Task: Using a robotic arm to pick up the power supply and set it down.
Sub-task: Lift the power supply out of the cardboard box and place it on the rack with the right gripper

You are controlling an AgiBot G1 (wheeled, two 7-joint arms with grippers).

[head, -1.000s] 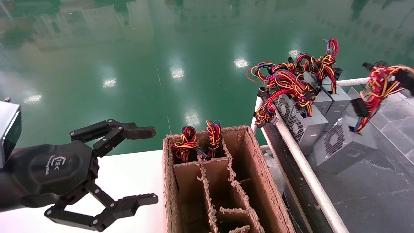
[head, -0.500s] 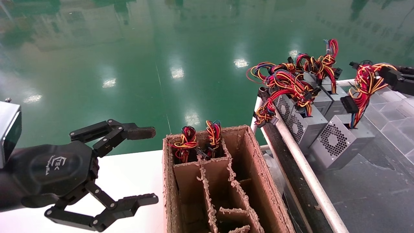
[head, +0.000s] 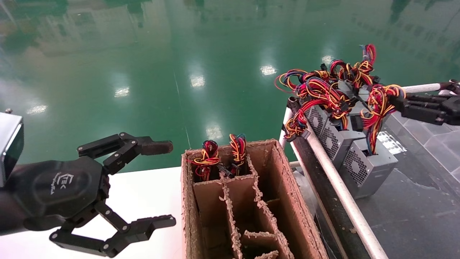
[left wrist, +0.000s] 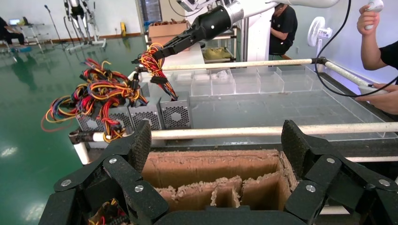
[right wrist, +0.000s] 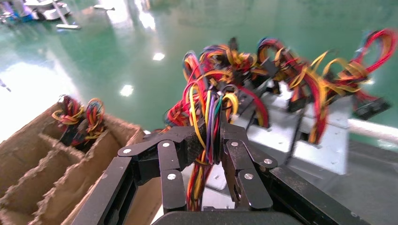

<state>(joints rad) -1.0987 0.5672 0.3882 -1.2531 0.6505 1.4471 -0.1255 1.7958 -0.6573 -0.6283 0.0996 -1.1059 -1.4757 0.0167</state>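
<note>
We see the right gripper's fingers [right wrist: 237, 154] pinched onto the wire bundle [head: 377, 104], the red, yellow and orange strands squeezed between the two black pads with no gap beyond the wires themselves; the right gripper [head: 397, 101] reaches in from the right edge of the head view, level with the white rail [head: 334, 180] side of the rack, and its black wrist runs off toward the far right. Below that grip hangs the power supply [head: 366, 167], a grey sheet-metal box with its honeycomb vent face turned toward the rail; it stands on the dark conveyor surface [head: 413, 216], just beside the nearest of the other power supplies [head: 336, 138], whose own tangled cables pile up behind it; whether its base fully rests on the surface or is slightly raised we cannot tell.

The left gripper [head: 161, 183] hovers over the white table [head: 143, 194] at the left, fingers spread wide and holding nothing; in its wrist view the two pads frame the cardboard box [head: 251, 201]. That divided carton sits between table and rail; two of its far compartments hold units with coiled wires [head: 219, 158] poking up, and the nearer compartments show bare cardboard.
</note>
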